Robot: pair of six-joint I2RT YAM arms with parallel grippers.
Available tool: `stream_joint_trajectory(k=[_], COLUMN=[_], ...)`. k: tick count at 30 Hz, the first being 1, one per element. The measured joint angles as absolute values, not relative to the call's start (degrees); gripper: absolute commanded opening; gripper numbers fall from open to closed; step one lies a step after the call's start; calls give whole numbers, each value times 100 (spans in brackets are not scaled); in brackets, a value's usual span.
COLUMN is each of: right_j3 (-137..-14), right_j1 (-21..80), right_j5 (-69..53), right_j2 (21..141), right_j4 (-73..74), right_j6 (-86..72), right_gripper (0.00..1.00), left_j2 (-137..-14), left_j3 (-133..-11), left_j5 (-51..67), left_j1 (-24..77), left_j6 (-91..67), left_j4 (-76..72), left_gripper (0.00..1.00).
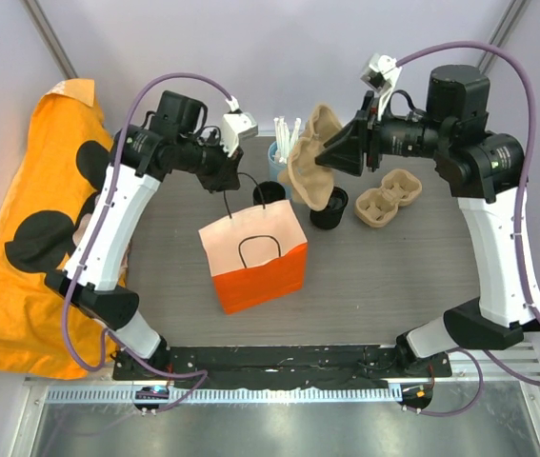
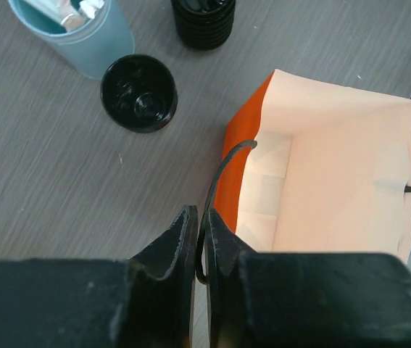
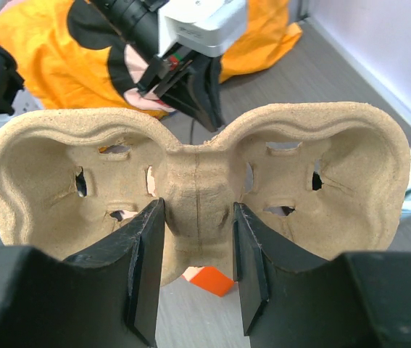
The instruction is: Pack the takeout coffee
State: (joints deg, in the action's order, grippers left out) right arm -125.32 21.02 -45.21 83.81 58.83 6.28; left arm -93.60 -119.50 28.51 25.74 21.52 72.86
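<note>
The grey tabletop (image 1: pixel 393 276) carries an upright orange paper bag (image 1: pixel 255 262); farther back stand a black cup (image 1: pixel 270 193), a ribbed black cup (image 1: pixel 329 208), a pale blue cup (image 1: pixel 282 178) and, right, a pulp cup carrier (image 1: pixel 387 197).

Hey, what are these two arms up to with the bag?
They're packing takeout coffee. The left arm's fingers pinch the handle of the orange paper bag, standing open on the table. The right arm's fingers hold a pulp cup carrier in the air behind the bag. The black cups sit on the table, unpacked.
</note>
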Motion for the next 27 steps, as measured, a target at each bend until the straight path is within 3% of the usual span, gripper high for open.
stream_joint_trajectory(k=[22,27], right_j3=[-11699,-11581], right_j1=[3157,3343], right_j5=[-5763,-5870], right_j2=[9207,9511], right_j4=[4021,3732], right_j6=[-1433,-1791], right_gripper=[33,31], left_j2=[-8628,-8628], left_j3=[-11181,-11045], left_j5=[1968,1828], left_j1=[2574,2574], left_j6=[727,624], left_j4=[6595,6499], left_gripper=[16,23])
